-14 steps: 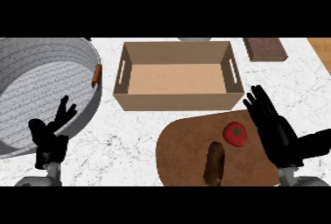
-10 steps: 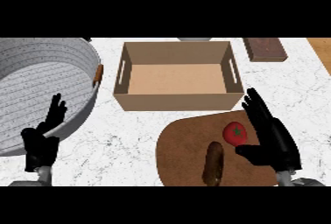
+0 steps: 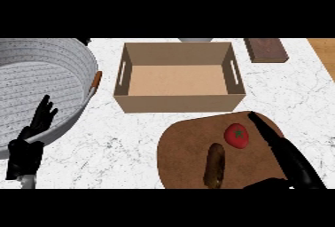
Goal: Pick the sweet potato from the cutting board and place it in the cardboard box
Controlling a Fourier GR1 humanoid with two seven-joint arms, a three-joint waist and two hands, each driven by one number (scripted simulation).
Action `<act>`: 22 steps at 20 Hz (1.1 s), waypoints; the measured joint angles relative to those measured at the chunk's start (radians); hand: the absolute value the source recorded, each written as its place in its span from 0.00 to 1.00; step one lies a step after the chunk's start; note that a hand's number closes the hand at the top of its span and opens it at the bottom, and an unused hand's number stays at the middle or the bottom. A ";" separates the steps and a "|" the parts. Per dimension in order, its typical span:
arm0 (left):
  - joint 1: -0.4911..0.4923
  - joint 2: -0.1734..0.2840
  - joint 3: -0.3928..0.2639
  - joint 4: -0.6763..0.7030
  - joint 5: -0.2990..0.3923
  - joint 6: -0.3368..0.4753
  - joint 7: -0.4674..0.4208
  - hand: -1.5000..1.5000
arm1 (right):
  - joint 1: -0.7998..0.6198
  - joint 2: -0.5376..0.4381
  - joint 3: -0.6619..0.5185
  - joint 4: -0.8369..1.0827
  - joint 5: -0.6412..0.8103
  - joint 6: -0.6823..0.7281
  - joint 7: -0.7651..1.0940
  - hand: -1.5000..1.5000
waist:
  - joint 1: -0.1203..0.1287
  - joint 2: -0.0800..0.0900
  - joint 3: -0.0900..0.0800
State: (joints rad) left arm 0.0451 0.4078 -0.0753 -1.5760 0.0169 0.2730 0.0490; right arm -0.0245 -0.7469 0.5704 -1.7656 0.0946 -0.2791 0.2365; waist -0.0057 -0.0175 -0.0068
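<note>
The sweet potato (image 3: 215, 165) lay on the brown cutting board (image 3: 186, 146), its long axis running almost straight away from the robot, the far end tipped slightly toward the right. It was just left of the right hand (image 3: 288, 157), whose fingers (image 3: 260, 126) were held straight and close together, stretched out over the board's right part and pointing up toward the cardboard box (image 3: 179, 103). None of them touched the sweet potato, and nothing was pinched. The near end of the sweet potato reached the lower limit of the view, so its tip was hard to make out.

Between the sweet potato and those fingers sat a red tomato (image 3: 237, 135) with a green stem spot, on the board and just left of the fingertips. The fingers did not touch it. The box stood beyond the fingertips, open-topped, with slot handles in its side walls and its near wall close to the board's far edge.

Left of everything, a large grey speckled pot (image 3: 39, 80) took up the tabletop's (image 3: 124, 137) left side, cut off by the view's edge, with an orange-brown handle (image 3: 95, 81) on its rim. The left hand (image 3: 29, 142) showed at the lower left in front of the pot's wall, fingers up and slightly spread, holding nothing. A dark brown block (image 3: 266, 49) lay well beyond the right fingers, right of the box. The right hand's palm and thumb were largely cut off below.
</note>
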 measured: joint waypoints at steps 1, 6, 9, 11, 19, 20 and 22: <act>0.005 0.003 -0.002 -0.003 -0.002 -0.002 -0.006 0.50 | 0.018 0.001 0.009 -0.020 0.014 -0.009 -0.011 0.00 | -0.004 0.000 0.002; 0.016 0.016 -0.007 -0.011 -0.012 -0.003 -0.016 0.50 | 0.037 -0.050 0.026 -0.104 0.078 0.015 -0.026 0.00 | -0.008 0.001 0.007; 0.019 0.031 -0.004 -0.020 -0.015 -0.007 -0.021 0.50 | -0.004 -0.132 0.028 -0.142 0.133 0.084 0.039 0.00 | -0.003 0.003 0.007; 0.018 0.044 -0.001 -0.022 -0.017 -0.013 -0.027 0.50 | -0.036 -0.184 0.042 -0.150 0.160 0.155 0.092 0.00 | 0.005 0.006 0.007; -0.003 0.060 -0.004 -0.016 -0.027 -0.013 -0.016 0.50 | -0.223 -0.226 0.118 -0.188 0.121 0.502 0.374 0.00 | 0.033 0.015 0.007; -0.004 0.069 -0.001 -0.014 -0.028 -0.019 -0.017 0.50 | -0.245 -0.219 0.133 -0.184 0.111 0.545 0.412 0.00 | 0.036 0.016 0.007; -0.005 0.082 0.003 -0.011 -0.030 -0.026 -0.015 0.50 | -0.286 -0.185 0.165 -0.172 0.095 0.617 0.490 0.00 | 0.038 0.015 0.007</act>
State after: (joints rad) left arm 0.0400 0.4897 -0.0719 -1.5866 -0.0134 0.2465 0.0340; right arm -0.3104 -0.9315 0.7351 -1.9380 0.1894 0.3375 0.7266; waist 0.0328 -0.0022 0.0005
